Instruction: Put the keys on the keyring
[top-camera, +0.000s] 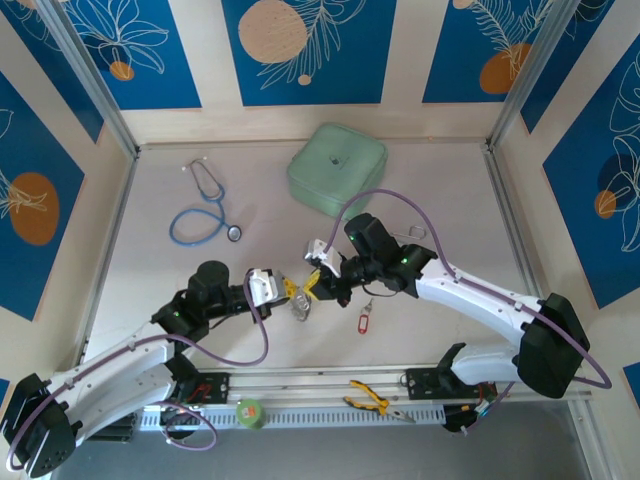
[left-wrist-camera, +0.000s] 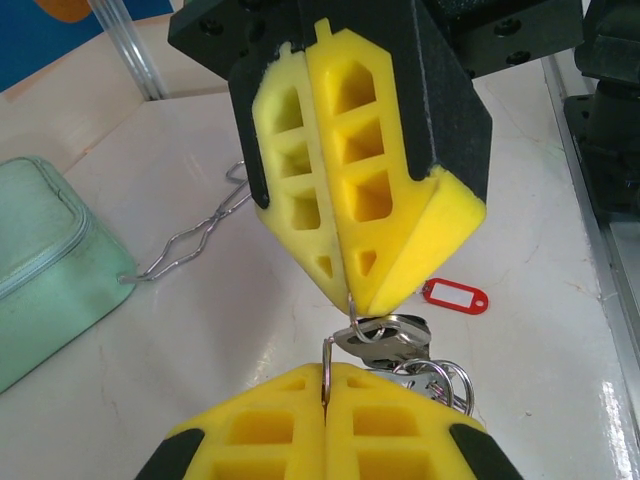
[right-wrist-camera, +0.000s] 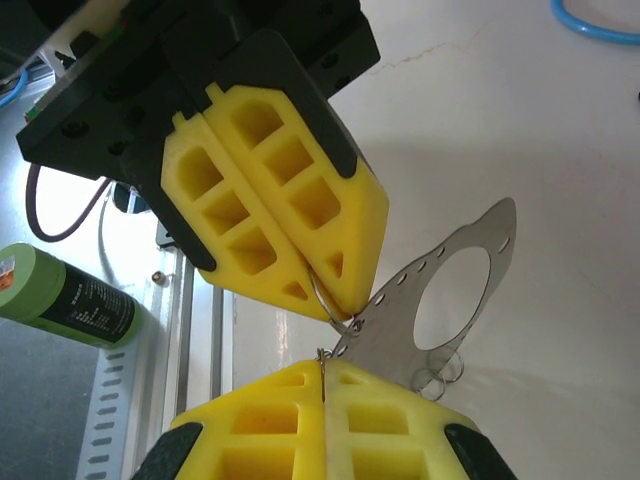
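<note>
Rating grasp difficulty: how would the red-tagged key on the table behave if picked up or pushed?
The red-tagged key lies flat, so a push would probably slide it, not roll it. It looks small and thin: likely light. Lifted by the tag, the key would probably dangle.

I work in a robot lab's test booth. My left arm (top-camera: 130, 370) and right arm (top-camera: 480, 295) are bolted to a metal rail (top-camera: 320, 376) at the edge of a white table (top-camera: 450, 190). Purple cables (top-camera: 264, 335) trail from them, and a slotted cable tray (top-camera: 320, 418) runs below. Metal posts (top-camera: 95, 85) frame walls (top-camera: 300, 50) of blue leaf-print panels. A stethoscope (top-camera: 205, 210), a green pouch (top-camera: 337, 165), pliers (top-camera: 375, 402) and a green bottle lie about, an odd mix.
</note>
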